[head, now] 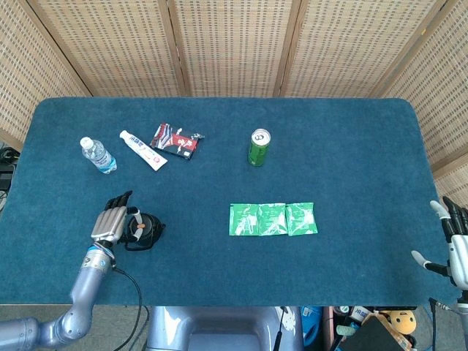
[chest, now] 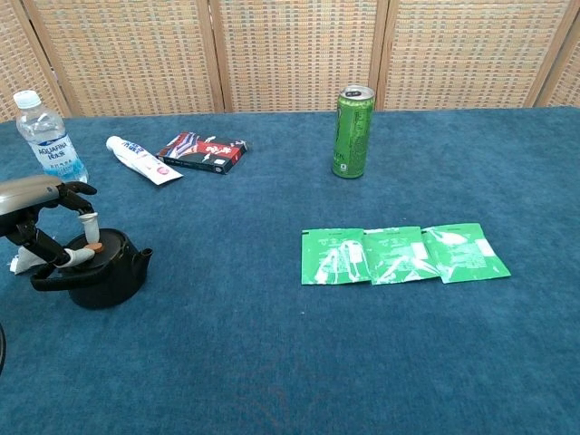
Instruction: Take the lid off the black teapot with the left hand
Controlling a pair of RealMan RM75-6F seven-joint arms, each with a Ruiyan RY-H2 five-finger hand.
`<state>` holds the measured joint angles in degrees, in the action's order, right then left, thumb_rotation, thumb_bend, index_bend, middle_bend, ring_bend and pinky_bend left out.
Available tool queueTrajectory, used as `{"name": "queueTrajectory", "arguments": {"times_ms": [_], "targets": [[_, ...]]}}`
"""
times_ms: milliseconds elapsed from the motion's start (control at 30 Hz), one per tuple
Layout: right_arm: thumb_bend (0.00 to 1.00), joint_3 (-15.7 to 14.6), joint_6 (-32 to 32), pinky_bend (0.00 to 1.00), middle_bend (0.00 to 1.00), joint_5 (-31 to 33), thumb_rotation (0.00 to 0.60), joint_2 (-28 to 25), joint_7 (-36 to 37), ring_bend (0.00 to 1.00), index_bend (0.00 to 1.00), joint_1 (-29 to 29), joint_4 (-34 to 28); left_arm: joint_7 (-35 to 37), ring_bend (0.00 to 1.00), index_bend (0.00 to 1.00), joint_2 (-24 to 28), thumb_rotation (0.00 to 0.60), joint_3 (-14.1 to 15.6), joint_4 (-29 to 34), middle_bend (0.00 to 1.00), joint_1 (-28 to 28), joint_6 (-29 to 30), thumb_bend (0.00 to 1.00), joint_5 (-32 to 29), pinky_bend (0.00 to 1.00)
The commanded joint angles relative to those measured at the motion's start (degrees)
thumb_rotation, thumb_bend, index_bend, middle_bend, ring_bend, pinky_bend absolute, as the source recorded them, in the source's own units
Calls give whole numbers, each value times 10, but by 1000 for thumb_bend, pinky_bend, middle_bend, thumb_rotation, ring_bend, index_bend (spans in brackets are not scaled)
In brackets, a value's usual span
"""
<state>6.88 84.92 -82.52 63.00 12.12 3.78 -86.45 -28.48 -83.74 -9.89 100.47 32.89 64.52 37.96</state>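
Lid (chest: 91, 248) not off yet, it's seated on the teapot (chest: 101, 272). Your left hand (chest: 41, 227) has fingertips (chest: 88, 224) around the knob; can't tell if they've actually clamped. Lift remains.
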Motion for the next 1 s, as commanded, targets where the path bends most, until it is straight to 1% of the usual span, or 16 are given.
{"name": "queueTrajectory", "arguments": {"times_ms": [33, 167, 333, 467, 567, 700, 833, 900, 1000], "targets": [[0, 0, 0, 0, 0, 0, 600, 0, 0, 0, 0, 0, 0, 3, 0, 576, 1, 600, 0, 2, 0, 1, 1, 406, 1, 0], [0, 0, 1, 0, 0, 0, 600, 0, 0, 0, 0, 0, 0, 8, 0, 577, 4, 600, 0, 7, 0, 0, 7, 406, 11, 0], [0, 0, 1, 0, 0, -1, 600, 0, 0, 0, 0, 0, 0, 22, 0, 579, 20, 600, -7, 29, 0, -3, 22, 407, 37, 0], [0, -1, 1, 0, 0, -2, 600, 0, 0, 0, 0, 0, -1, 33, 0, 579, 43, 600, -12, 53, 0, -8, 33, 406, 57, 0], [0, -1, 1, 0, 0, -3, 600, 0, -1, 0, 0, 0, -1, 50, 0, 579, 65, 600, -9, 64, 0, -18, 33, 406, 69, 0], [0, -2, 1, 0, 0, -4, 600, 1, -5, 0, 0, 0, -2, 100, 0, 579, 96, 600, 11, 61, 0, -46, 23, 406, 103, 0], [0, -4, 1, 0, 0, -6, 600, 3, -10, 0, 0, 0, -4, 165, 0, 581, 121, 600, 50, 40, 0, -88, 19, 409, 163, 0], [0, -4, 3, 0, 0, -7, 600, 2, -12, 0, 0, 0, -5, 188, 0, 582, 125, 600, 63, 27, 0, -105, 26, 410, 186, 0], [0, -5, 3, 0, 0, -9, 600, 3, -15, 0, 0, 0, -7, 217, 0, 582, 124, 600, 78, 4, 0, -128, 35, 410, 204, 0]]}}
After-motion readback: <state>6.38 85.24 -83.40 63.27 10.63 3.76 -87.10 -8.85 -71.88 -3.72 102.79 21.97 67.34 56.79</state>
